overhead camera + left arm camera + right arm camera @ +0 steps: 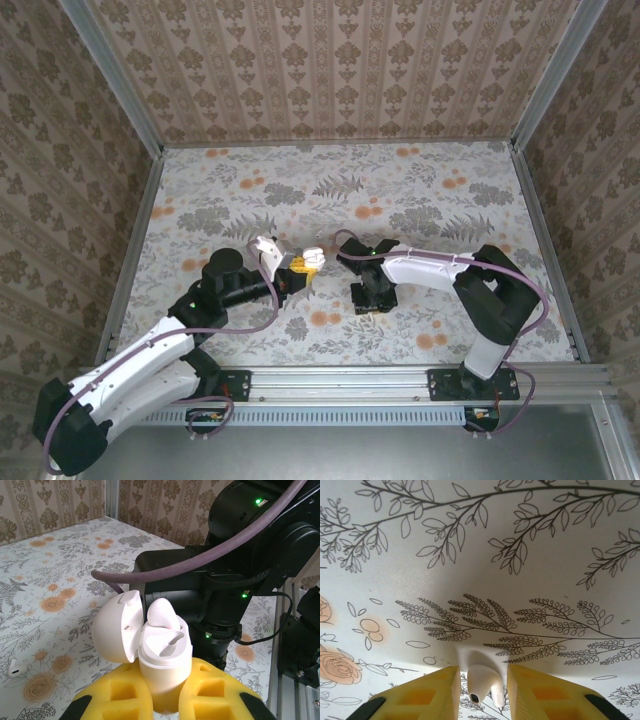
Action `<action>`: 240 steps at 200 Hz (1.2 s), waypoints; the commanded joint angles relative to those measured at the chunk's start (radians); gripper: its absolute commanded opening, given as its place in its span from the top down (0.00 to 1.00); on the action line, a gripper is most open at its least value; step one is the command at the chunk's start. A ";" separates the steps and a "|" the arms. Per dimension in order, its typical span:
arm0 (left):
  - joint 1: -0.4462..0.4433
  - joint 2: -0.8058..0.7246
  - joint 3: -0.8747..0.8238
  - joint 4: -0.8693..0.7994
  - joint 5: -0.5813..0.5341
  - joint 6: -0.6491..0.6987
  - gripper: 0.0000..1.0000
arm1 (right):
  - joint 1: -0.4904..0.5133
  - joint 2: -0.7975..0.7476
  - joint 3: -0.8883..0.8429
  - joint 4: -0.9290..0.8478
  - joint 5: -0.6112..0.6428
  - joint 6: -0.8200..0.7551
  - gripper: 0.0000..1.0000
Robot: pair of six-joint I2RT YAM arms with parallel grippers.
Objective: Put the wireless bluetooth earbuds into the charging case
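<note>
Floral-print table (440, 215), patterned wallpaper walls (330, 60) around it. Left gripper (167, 672) is clamped on the charging case (165, 660), with yellow pads (122, 695) pressing both sides of its lower body and the case held upright above the table. The lid (115, 630) is swung open to the left, and the seated earbud (161, 612) pokes its rounded white head out of one slot; the stem is hidden inside. From the top view the left gripper (298, 268) and case (311, 259) read as a small white blob, lid detail too small to tell. Right gripper (482, 669) is down at the tabletop with yellow fingers (427, 692) straddling the floor earbud (482, 685), a glossy white stub with a dark port facing the camera. It sits very close to both pads; cannot tell whether it is pinched or just bracketed, and its lower end is just above the frame edge. In the top view the right gripper (366, 302) points down and covers that bud. The left wrist view also catches a loose earbud (15, 667) lying on the cloth, well apart from the case, and the black right arm (250, 555) close behind.
</note>
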 commanded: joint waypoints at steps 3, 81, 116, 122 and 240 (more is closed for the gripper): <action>-0.002 -0.016 -0.008 -0.010 -0.005 0.006 1.00 | 0.008 0.027 0.029 -0.043 0.028 -0.013 0.72; -0.003 -0.015 -0.006 -0.005 -0.005 0.006 1.00 | 0.009 -0.014 0.047 -0.070 0.060 -0.015 0.85; -0.001 0.006 0.004 0.019 -0.010 0.007 1.00 | 0.009 -0.104 0.074 -0.094 0.115 -0.012 0.87; -0.003 0.012 0.006 0.024 -0.010 0.008 1.00 | 0.009 -0.121 0.078 -0.094 0.125 -0.012 0.88; -0.003 0.090 0.039 0.193 -0.001 0.011 1.00 | 0.018 -0.626 0.137 0.152 0.198 -0.078 0.91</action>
